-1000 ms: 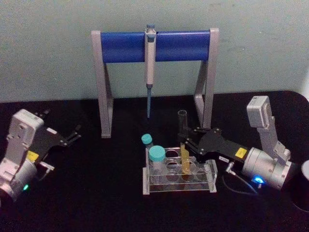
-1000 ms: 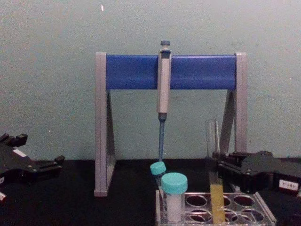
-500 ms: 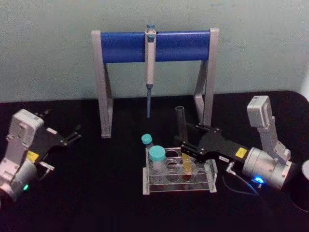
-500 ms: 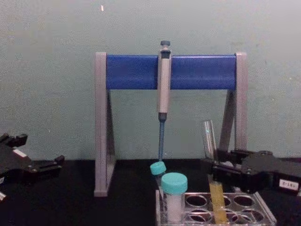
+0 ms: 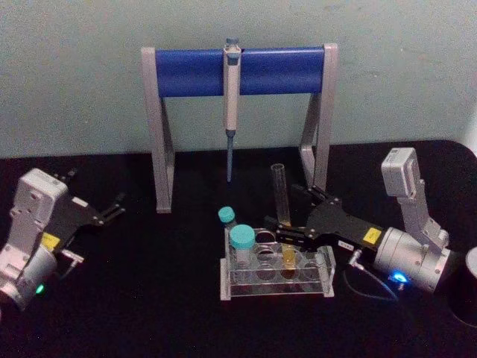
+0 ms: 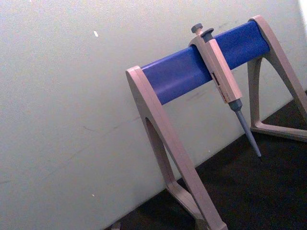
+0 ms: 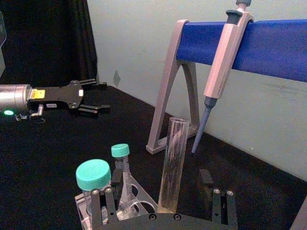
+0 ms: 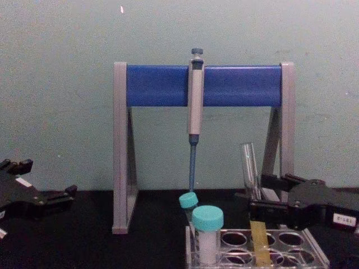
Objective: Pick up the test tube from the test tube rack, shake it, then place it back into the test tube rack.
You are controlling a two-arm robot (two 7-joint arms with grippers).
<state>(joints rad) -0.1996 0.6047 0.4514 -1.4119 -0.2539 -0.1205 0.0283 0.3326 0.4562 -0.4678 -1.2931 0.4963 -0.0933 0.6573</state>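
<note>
Here we see our right claw (image 5: 292, 221) spread open around the test tube (image 5: 282, 216), which leans in the test tube rack (image 5: 276, 274) just below it, while our left claw (image 5: 112, 206) rests open far off.

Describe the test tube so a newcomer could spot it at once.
Start at the tall grey-and-blue pipette stand; in front of it sits the low clear test tube rack. The test tube stands in its right half, between the right gripper's open jaws. Unlike the two short teal-capped vials, it is tall, uncapped, with yellow liquid.
</note>
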